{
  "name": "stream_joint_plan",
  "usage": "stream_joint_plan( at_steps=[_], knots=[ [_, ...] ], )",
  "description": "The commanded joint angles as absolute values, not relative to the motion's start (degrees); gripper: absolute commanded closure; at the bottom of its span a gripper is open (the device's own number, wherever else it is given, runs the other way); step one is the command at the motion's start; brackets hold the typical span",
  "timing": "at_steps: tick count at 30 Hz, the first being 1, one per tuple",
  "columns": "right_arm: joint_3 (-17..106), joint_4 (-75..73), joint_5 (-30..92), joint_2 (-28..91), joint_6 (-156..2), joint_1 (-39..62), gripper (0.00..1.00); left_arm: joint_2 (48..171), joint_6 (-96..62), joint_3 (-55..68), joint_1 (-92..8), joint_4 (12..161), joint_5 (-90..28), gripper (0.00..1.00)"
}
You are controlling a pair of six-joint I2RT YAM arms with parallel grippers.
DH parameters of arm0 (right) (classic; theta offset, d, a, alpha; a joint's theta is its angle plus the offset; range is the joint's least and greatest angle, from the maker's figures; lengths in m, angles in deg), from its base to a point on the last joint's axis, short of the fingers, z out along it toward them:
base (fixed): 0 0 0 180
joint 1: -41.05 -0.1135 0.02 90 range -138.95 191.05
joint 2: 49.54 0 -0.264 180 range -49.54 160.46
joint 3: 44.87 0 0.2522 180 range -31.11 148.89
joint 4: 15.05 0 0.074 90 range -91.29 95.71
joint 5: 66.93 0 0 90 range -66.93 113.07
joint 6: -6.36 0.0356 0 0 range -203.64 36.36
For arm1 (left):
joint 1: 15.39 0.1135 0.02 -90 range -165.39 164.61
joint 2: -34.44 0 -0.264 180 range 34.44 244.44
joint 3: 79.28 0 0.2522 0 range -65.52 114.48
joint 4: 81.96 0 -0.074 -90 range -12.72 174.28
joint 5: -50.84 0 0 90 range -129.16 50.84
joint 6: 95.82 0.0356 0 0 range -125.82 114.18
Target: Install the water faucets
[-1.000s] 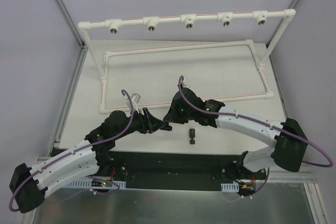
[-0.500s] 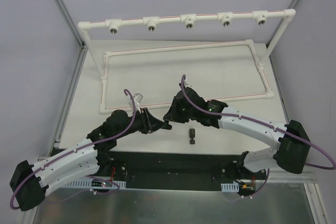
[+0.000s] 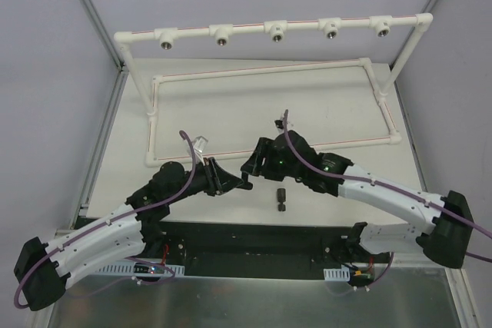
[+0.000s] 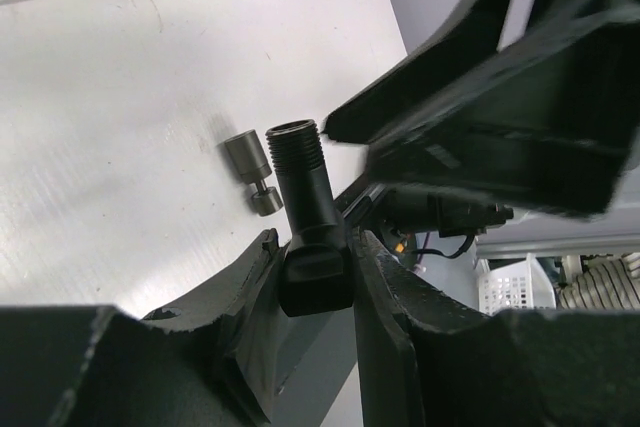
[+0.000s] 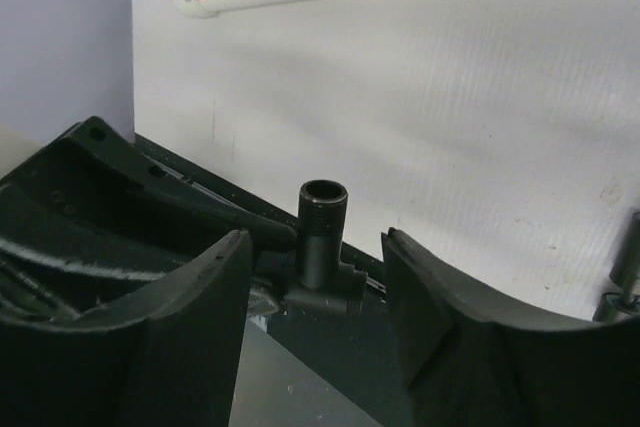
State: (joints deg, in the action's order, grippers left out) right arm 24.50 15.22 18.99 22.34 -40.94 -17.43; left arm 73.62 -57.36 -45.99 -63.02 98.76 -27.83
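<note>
A black T-shaped water faucet [image 4: 305, 197] with a threaded mouth sits between the jaws of my left gripper [image 4: 318, 265], which is shut on its base. It is held above the table near the centre [image 3: 245, 183]. My right gripper [image 5: 315, 252] stands open around the same faucet [image 5: 325, 247], and neither finger touches it. In the top view the two grippers face each other, left [image 3: 233, 181] and right [image 3: 252, 167]. The short stubby faucet [image 3: 281, 200] lies on the table just right of them, also seen from the left wrist [image 4: 250, 169].
A white pipe rack [image 3: 192, 32] with several metal-threaded fittings stands across the back. A lower white pipe frame [image 3: 269, 71] with a red stripe lies on the table behind the arms. Grey walls close in both sides.
My right gripper has opened off the T-shaped faucet and its arm has drawn back to the right. My left gripper has closed on the faucet and holds it alone.
</note>
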Motion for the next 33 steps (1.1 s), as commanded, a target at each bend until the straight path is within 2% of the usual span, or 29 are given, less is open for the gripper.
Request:
stream_joint_plan(
  at_steps=[1,3,5,10,14,19,22,24,27,33],
  knots=[
    [21.54,9.79,13.15,10.43,-42.24,-17.05,0.32,70.22,-58.46,-46.18,-63.20,101.24,-28.35,1.00],
    [19.61,8.65,11.21,5.77,-42.77,-16.61,0.24,69.07,-58.72,-46.01,-63.20,101.33,-28.17,1.00],
    [17.06,6.98,11.81,1.29,-43.91,-15.91,0.22,68.02,-59.25,-46.00,-63.29,102.90,-27.82,1.00],
    [11.43,0.04,22.44,-6.99,-47.87,-14.59,0.24,65.47,-61.45,-46.45,-63.29,113.18,-25.81,1.00],
    [9.59,-4.88,30.70,-8.23,-44.81,-14.50,0.26,66.16,-60.40,-43.20,-63.20,114.77,-22.21,1.00],
    [7.12,-15.34,33.70,-7.97,-40.49,-14.41,0.25,69.06,-60.66,-40.29,-63.20,117.76,-17.37,1.00],
    [8.35,-15.97,34.93,-6.04,-39.96,-14.41,0.25,70.03,-61.27,-40.20,-63.20,120.22,-15.78,1.00],
    [8.62,-16.92,35.72,-5.16,-39.44,-14.50,0.28,70.30,-61.36,-40.12,-63.29,121.37,-14.91,1.00],
    [8.44,-19.04,36.25,-4.45,-38.38,-14.41,0.39,70.56,-61.45,-40.03,-63.29,122.07,-13.85,1.00],
    [8.44,-19.13,35.55,-4.01,-38.11,-14.50,0.46,71.18,-62.15,-39.77,-63.20,124.18,-11.92,1.00]
  ],
)
